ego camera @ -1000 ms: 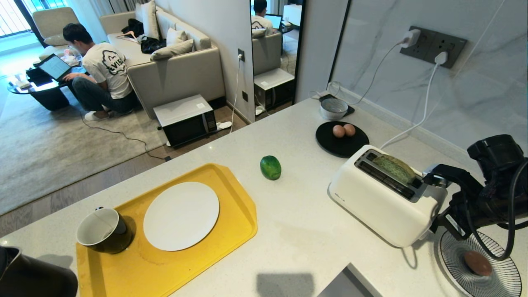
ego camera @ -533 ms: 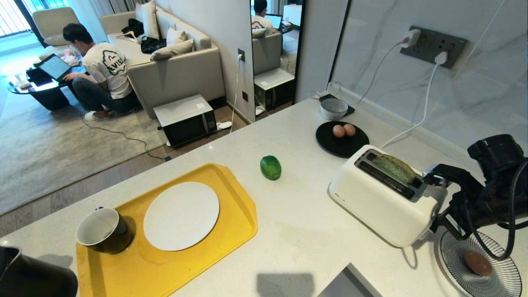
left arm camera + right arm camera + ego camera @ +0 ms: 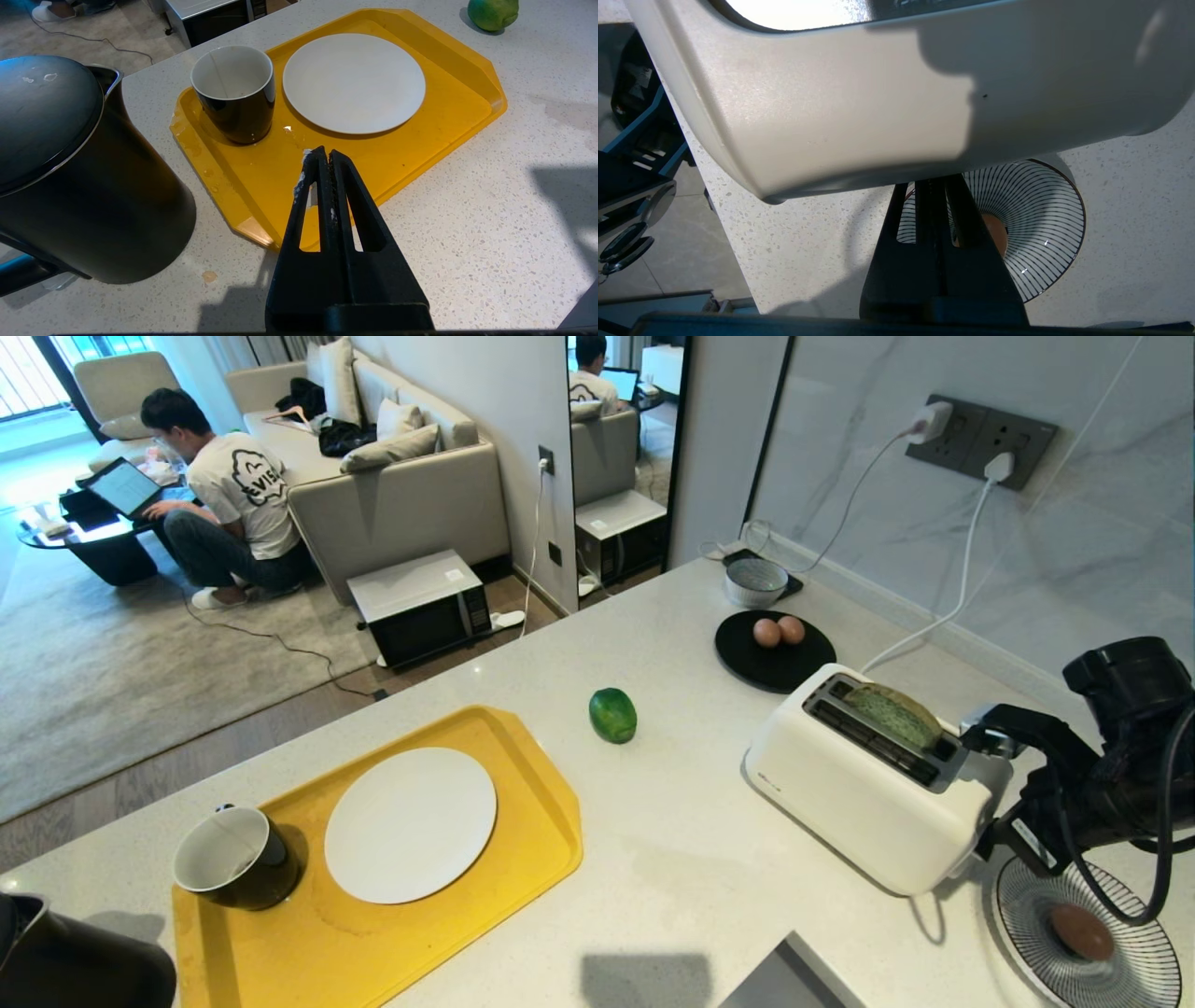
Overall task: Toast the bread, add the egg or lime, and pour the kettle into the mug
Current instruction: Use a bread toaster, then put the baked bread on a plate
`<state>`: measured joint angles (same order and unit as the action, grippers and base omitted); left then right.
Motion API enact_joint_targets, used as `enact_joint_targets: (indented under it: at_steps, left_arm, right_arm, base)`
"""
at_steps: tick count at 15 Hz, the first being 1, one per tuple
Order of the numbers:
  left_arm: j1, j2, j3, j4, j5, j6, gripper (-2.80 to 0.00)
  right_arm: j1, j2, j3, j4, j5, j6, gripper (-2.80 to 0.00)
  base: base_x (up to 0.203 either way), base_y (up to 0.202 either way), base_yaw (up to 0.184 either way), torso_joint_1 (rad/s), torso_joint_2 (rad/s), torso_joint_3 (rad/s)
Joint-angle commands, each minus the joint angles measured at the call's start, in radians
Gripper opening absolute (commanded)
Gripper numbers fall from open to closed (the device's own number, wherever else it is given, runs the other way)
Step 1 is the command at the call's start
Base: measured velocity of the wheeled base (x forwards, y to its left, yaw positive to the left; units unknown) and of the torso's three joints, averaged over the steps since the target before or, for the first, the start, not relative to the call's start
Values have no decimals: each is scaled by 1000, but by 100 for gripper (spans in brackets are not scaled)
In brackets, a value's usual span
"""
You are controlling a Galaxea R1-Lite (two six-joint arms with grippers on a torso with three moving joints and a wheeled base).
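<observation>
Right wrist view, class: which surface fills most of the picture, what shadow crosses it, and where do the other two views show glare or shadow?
Right wrist view: the white toaster looms close, half shaded, with the right hand shut below it. Left wrist view: sheen on the kettle lid. Head view: a dark rectangular shadow on the counter.

The white toaster (image 3: 859, 107) fills the upper half of the frame, its rounded end wall very close, lit on the left part and shaded on the right. Below it, at bottom centre, the right gripper (image 3: 934, 184) points upward with its black fingers pressed together, the tips disappearing under the toaster's lower edge. Behind the fingers, right of centre, a white dish with fine black radial stripes (image 3: 1041, 219) sits on the speckled pale countertop (image 3: 1134, 224), with a brownish round object (image 3: 994, 231) at its middle, partly hidden. Floor shows at lower left.
</observation>
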<state>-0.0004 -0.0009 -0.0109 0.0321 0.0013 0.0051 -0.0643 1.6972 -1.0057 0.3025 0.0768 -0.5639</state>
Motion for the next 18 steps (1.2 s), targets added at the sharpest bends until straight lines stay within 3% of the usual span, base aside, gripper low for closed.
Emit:
enact_joint_targets:
  at_steps: [1,6,15,18]
  left_arm:
    - [0,1,0,0,0,-1,-280]
    - [0,1,0,0,0,-1,-280]
    - [0,1,0,0,0,-1,-280]
    - [-1,1,0,0,0,-1,-280]
  right_arm:
    - [-1,-33,4,1,-2,-3,-280]
    - [-6,-188,35,6,-35,-2,-280]
    - [-7,-716,175,5,-182,3,-280]
    - [-12,-946,222,5,-223,72,-280]
  base:
    - [0,0,0,0,0,0]
    - [0,0,0,0,0,0]
    - [0,0,0,0,0,0]
    - [0,0,0,0,0,0]
